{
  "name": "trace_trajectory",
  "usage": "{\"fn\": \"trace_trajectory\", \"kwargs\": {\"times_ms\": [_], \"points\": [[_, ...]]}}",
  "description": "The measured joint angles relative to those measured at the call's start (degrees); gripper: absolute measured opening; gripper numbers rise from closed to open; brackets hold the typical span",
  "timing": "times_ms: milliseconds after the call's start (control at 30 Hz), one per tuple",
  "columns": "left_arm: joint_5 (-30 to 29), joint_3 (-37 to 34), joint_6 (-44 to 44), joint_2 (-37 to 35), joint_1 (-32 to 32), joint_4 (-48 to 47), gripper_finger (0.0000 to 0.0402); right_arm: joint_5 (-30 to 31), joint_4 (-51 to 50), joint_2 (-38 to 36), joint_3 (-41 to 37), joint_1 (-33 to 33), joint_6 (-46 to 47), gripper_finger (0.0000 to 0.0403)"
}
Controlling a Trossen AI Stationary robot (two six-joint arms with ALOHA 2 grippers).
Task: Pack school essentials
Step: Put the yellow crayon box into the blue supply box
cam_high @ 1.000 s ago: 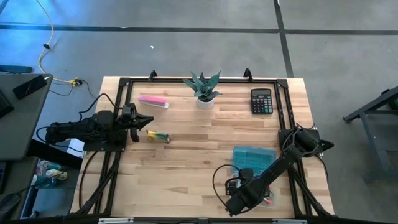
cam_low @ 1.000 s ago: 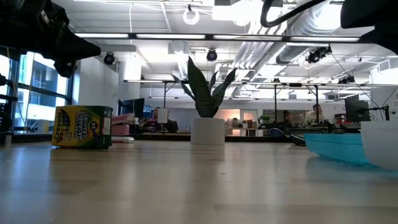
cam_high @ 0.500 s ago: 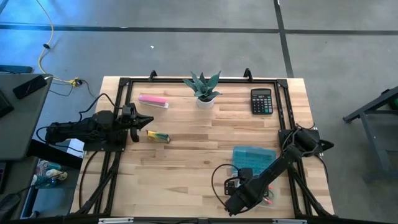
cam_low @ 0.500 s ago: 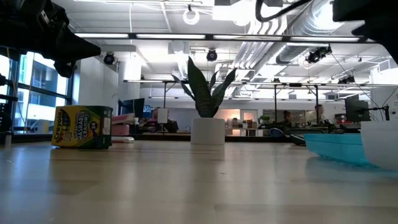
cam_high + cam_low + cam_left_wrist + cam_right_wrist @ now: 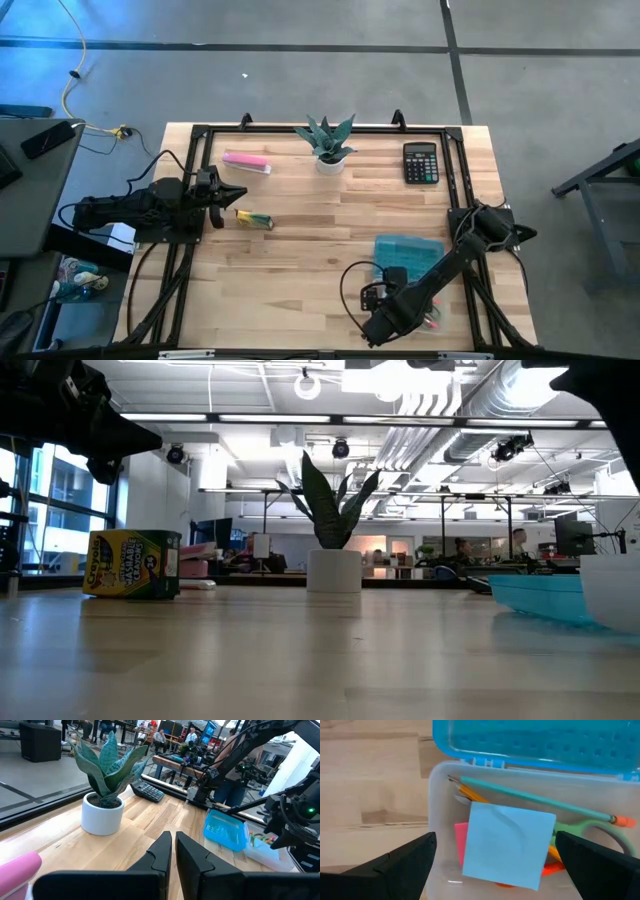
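Observation:
A clear plastic box (image 5: 440,810) with its blue lid (image 5: 535,740) swung open sits near the table's near right corner (image 5: 425,318). Inside lie a light blue square notepad (image 5: 507,845), a thin greenish pencil (image 5: 535,797), green-handled scissors (image 5: 590,827), orange-red pens (image 5: 555,866) and a red piece (image 5: 461,842). My right gripper (image 5: 495,837) hovers open above the box (image 5: 385,312), touching nothing. My left gripper (image 5: 225,195) waits shut at the table's left side, just short of a yellow-green crayon box (image 5: 254,219) lying flat on the wood (image 5: 132,563).
A pink bar (image 5: 246,161), a potted plant (image 5: 326,140) and a black calculator (image 5: 421,162) stand along the far edge. Bare wood spreads over the table's middle (image 5: 310,260). People move about in the room behind the table (image 5: 160,735).
My right arm has shifted a little over the clear box: in the low view its dark shape has drawn off toward the upper right corner. The things in the box and on the table have stayed put.

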Motion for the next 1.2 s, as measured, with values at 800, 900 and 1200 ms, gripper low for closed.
{"fn": "trace_trajectory", "kwargs": {"times_ms": [800,900,1200], "points": [[0.0,0.02,0.0,0.0,0.0,0.0,0.0016,5.41,1.9,0.0,0.0,-2.1,-0.94,0.04],[0.0,0.0,0.0,0.0,0.01,0.0,0.0017,6.16,2.32,0.0,0.0,-2.48,-1.08,0.04],[0.0,0.0,0.0,0.0,-0.01,0.0,0.0015,8.62,3.76,0.0,0.0,-3.88,-1.96,0.04]]}}
